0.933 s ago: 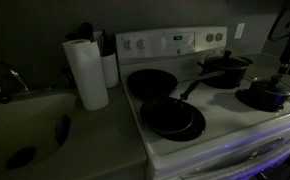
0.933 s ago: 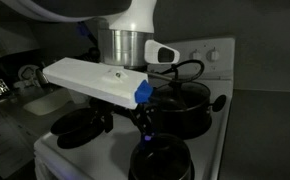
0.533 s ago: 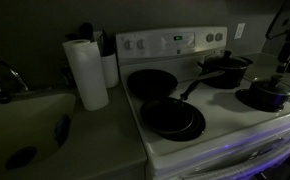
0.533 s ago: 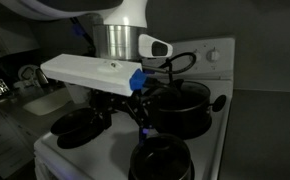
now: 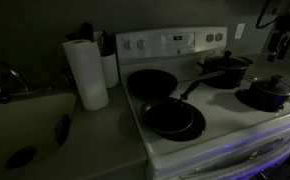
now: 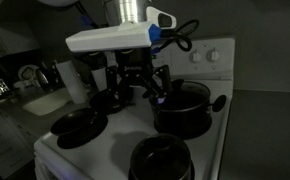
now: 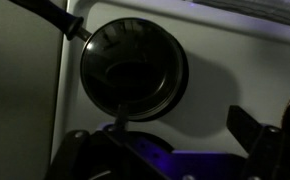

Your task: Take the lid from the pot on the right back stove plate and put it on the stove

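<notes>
The scene is dim. The wide black pot (image 5: 226,72) stands on the back right plate of the white stove (image 5: 223,112), with its lid (image 5: 224,62) on it. The pot also shows in an exterior view (image 6: 182,108), where the lid is hard to make out. My gripper (image 5: 279,40) hangs open and empty above the front right of the stove, and in an exterior view (image 6: 141,84) it hangs beside the pot and higher than it. In the wrist view the open jaws (image 7: 170,150) are above a smaller saucepan (image 7: 133,68) with a long handle.
The smaller saucepan (image 5: 268,94) sits front right (image 6: 161,160). Two flat frying pans lie on the left plates, back (image 5: 150,82) and front (image 5: 172,118). A paper towel roll (image 5: 85,72) stands on the counter beside a sink (image 5: 25,125).
My gripper has risen from just above the front right saucepan to well above the stove. The pots and the lid have not moved.
</notes>
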Controlling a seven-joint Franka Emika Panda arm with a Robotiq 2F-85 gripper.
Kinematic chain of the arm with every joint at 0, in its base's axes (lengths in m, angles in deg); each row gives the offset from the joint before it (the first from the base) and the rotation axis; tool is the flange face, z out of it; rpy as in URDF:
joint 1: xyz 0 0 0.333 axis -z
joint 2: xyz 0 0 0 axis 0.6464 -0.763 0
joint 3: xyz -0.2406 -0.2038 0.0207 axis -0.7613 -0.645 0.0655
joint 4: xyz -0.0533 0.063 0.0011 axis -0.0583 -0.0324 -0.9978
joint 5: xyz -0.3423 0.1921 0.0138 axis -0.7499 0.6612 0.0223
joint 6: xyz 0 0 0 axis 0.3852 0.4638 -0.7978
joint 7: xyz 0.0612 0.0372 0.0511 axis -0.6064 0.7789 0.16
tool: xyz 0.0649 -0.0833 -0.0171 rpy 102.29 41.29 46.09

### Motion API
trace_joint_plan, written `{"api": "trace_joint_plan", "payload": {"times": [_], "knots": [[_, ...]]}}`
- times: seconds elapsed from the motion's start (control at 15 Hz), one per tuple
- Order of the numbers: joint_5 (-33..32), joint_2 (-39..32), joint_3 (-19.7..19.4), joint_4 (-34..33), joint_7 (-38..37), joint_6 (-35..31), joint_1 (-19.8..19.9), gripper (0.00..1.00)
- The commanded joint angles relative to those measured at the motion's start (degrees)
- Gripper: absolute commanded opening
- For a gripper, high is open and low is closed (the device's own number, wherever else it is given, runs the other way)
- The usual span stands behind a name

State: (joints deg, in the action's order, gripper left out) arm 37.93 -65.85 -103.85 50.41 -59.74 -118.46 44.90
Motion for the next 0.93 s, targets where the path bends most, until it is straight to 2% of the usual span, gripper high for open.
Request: {"api": "trace_joint_plan", "payload": {"times": [0.0, 0.33, 0.4, 0.6, 0.67, 0.87], "knots": [[0.84, -6.91, 0.04, -6.38, 0.71, 0.52, 1.22, 1.0], [2.1, -12.03, 1.02, -10.81, -0.44, -2.24, 1.39, 1.0], [1.3, -9.64, 1.24, -8.36, -0.05, -1.59, 1.62, 1.0], [1.35, -11.2, 1.54, -9.9, -0.44, -1.96, 1.64, 1.0], [1.83, -10.41, 1.5, -8.62, -0.5, -2.49, 1.64, 1.0], [3.02, -12.03, 2.58, -7.5, -10.94, -7.3, 1.65, 1.0]]}}
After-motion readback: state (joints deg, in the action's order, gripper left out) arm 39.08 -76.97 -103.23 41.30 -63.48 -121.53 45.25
